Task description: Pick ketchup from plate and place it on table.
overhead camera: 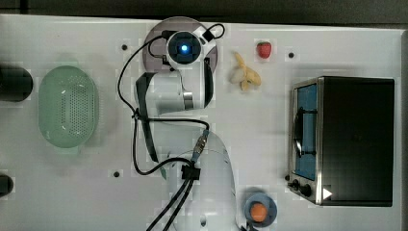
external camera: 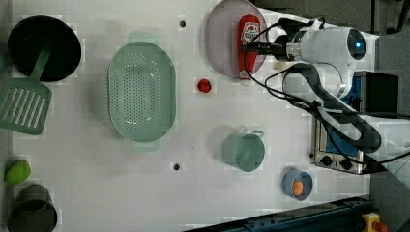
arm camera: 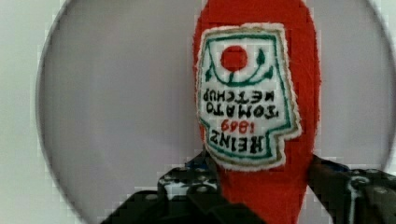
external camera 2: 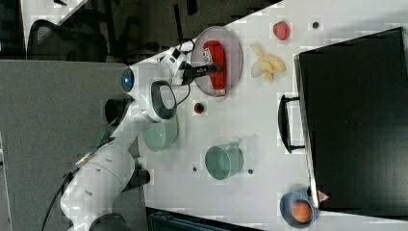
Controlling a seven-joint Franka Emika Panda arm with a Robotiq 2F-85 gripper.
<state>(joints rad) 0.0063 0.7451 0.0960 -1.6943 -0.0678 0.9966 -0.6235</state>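
Note:
The ketchup (external camera: 249, 38), a red bottle with a white label, lies along the pale mauve plate (external camera: 222, 43), and its whitish cap end reaches the plate's rim. My gripper (external camera: 247, 47) comes in from the left view's right and is shut across the bottle's middle. In the wrist view the ketchup (arm camera: 257, 93) fills the centre, with a dark finger (arm camera: 191, 186) against one side and another finger on the other, over the plate (arm camera: 116, 116). The right view shows the gripper (external camera 2: 216, 69) on the ketchup (external camera 2: 214, 53). My arm covers most of the plate (overhead camera: 153, 48) in the top view.
On the white table (external camera: 96, 183) are a green colander (external camera: 141, 92), a strawberry (external camera: 204, 85), a green mug (external camera: 244, 151) and a blue dish with an orange ball (external camera: 297, 185). A banana (overhead camera: 245, 74) and a toaster oven (overhead camera: 351, 139) sit to the top view's right.

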